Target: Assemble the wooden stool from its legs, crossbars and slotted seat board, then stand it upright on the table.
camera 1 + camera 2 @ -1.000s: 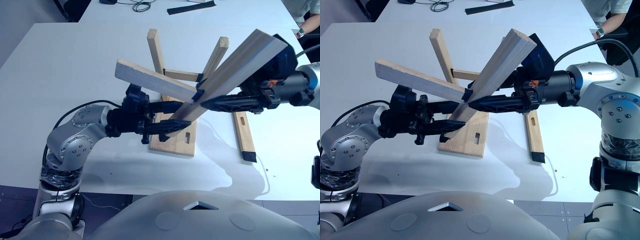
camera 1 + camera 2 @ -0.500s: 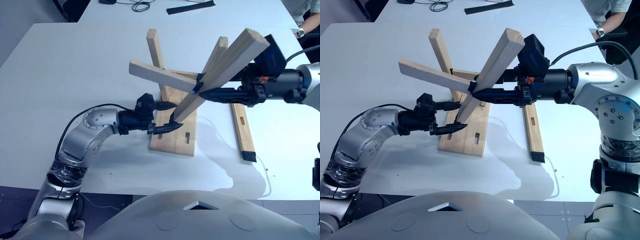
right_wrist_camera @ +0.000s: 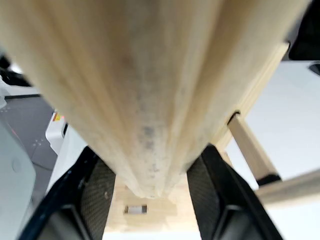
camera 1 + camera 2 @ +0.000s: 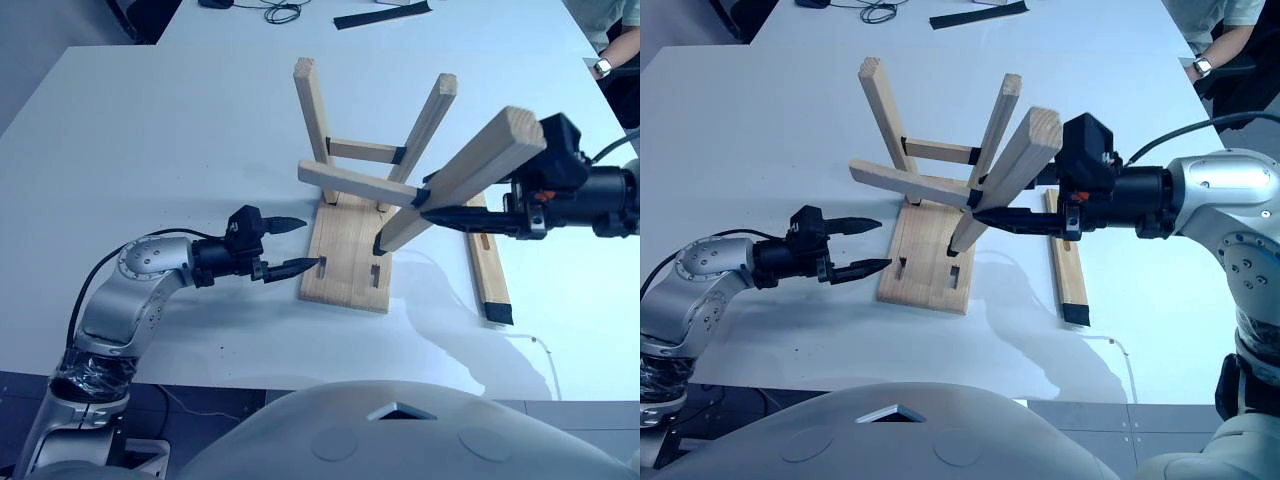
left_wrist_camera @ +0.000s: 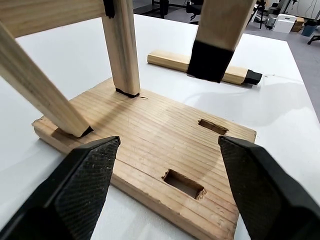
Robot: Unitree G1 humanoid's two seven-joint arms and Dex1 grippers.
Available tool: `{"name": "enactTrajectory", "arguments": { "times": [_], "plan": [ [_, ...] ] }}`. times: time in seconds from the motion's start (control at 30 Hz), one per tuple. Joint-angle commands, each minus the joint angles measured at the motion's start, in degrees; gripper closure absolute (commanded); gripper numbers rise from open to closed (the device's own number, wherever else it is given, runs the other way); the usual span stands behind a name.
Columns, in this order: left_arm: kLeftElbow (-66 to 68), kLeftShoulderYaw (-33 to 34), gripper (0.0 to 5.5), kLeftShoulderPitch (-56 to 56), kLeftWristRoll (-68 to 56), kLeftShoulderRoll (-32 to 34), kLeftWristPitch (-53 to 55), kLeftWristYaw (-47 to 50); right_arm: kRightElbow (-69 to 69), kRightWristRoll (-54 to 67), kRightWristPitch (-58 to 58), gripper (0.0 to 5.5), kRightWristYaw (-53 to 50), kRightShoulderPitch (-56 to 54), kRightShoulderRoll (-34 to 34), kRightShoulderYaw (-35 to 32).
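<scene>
The slotted seat board lies flat on the white table. Two legs stand in its far end, joined by a crossbar. My right gripper is shut on a third leg, held tilted above the board's right side with its black-taped end over the near slots. A second bar joined to it juts left. My left gripper stands open at the board's left edge, its fingers framing an empty slot.
A loose wooden bar with a slot and a black end lies on the table right of the board. Cables and a black strip lie at the table's far edge. Bare table spreads to the left.
My left gripper has drawn back to the left, away from the held leg, and sunk to the board's edge. The right gripper has carried the leg and its bar to the right and lower.
</scene>
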Motion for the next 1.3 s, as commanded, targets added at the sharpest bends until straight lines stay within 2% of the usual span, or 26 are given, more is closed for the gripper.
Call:
{"name": "enactTrajectory", "arguments": {
  "times": [0.03,0.6,1.3],
  "plan": [
    [-0.63,1.26,1.84,1.23,0.9,1.14,-1.01,-0.55,-3.59,-3.92,-2.65,3.49,-1.25,4.01,-0.37,1.71],
    [0.51,1.24,1.84,-0.18,1.25,1.76,-1.5,-3.63,-7.67,-10.25,-7.56,3.49,-4.71,12.02,2.24,6.64],
    [0.38,2.24,1.84,0.23,0.96,1.77,-1.31,-4.16,-9.71,-9.76,-8.95,3.49,-3.33,16.66,-0.23,5.55]
  ]
}}
